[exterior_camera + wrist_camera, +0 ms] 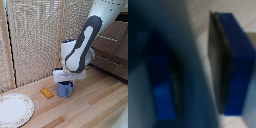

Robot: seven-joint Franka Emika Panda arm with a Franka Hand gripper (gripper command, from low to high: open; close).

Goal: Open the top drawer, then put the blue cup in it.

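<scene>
The gripper reaches down into the blue cup, fingers astride its wall, on the wooden worktop beside a yellow block and plate.

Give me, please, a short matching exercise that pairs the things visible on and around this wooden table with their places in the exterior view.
Things:
1. blue cup
2. white plate
3. yellow block
4. dresser

Places:
A. at the exterior view's right, behind the arm
B. directly under the gripper
C. bottom corner at the exterior view's left
D. between plate and cup

Pairs: 1-B, 2-C, 3-D, 4-A
</scene>
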